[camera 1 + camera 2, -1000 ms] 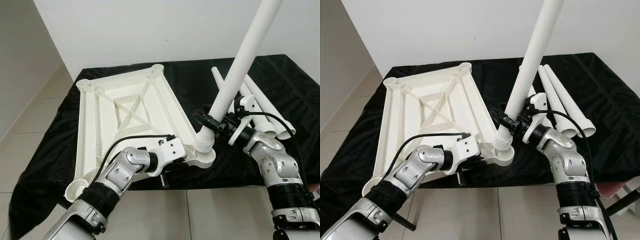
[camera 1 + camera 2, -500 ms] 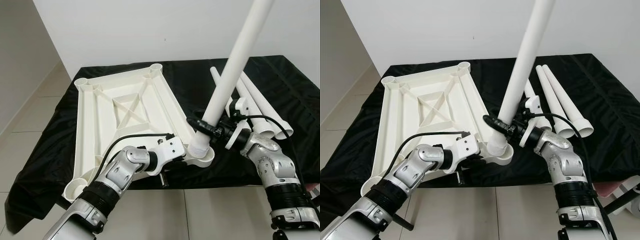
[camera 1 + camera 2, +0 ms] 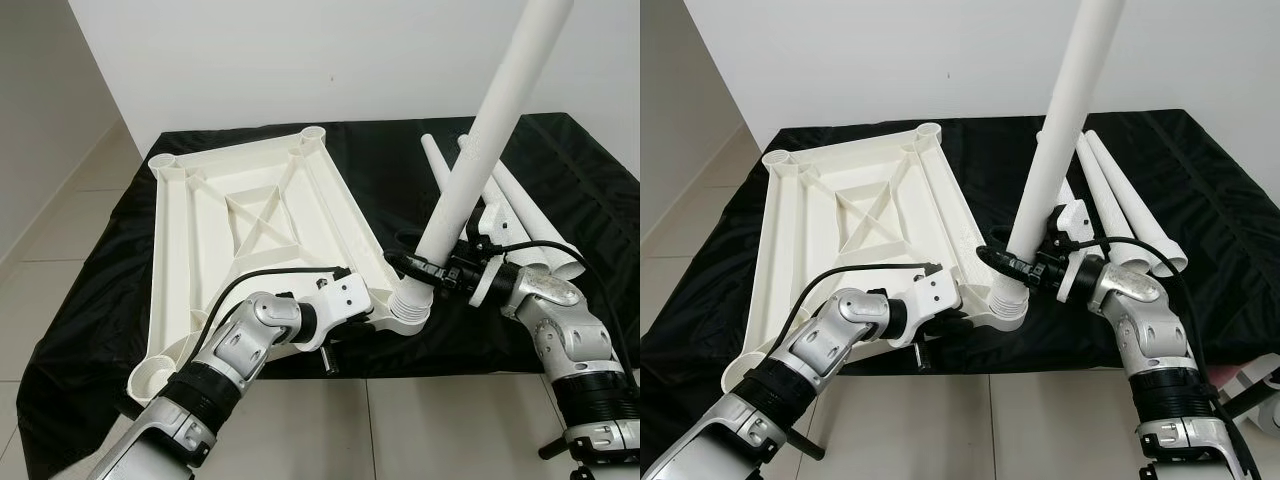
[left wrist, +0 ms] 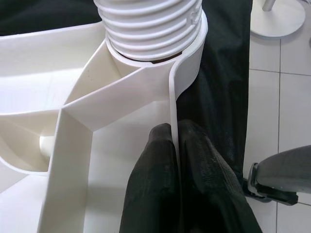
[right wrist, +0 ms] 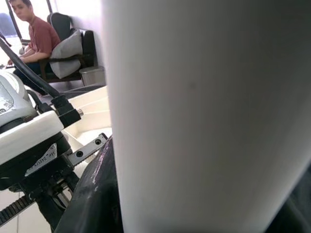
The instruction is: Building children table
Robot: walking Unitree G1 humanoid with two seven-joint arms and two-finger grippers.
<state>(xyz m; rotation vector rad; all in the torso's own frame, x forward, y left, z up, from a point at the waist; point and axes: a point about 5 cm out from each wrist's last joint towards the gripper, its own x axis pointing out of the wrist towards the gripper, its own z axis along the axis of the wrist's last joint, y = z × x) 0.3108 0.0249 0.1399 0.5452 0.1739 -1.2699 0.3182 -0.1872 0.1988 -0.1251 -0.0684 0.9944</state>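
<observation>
A white plastic tabletop [image 3: 250,220] lies upside down on the black-covered table [image 3: 90,300]. My left gripper [image 4: 174,131] is shut on the tabletop's thin rim, right beside the front right corner socket [image 3: 405,318]. My right gripper [image 3: 428,268] is shut on a long white leg [image 3: 480,150] just above its ribbed threaded end [image 4: 148,24]. That end sits in the corner socket, with several threads still showing. The leg leans up and to the right. In the right wrist view the leg [image 5: 204,116] is very close, with a black finger [image 5: 95,194] beside it.
More loose white legs [image 3: 520,215] lie side by side on the cloth at the back right. The table's front edge runs just below both grippers, with tiled floor [image 3: 400,420] beyond it. A white wall stands behind. A person [image 5: 36,36] sits far off.
The leg swung more upright, then leaned back to the right, its threaded end staying at the corner socket. My right wrist has moved lower and to the right. The left gripper kept its hold.
</observation>
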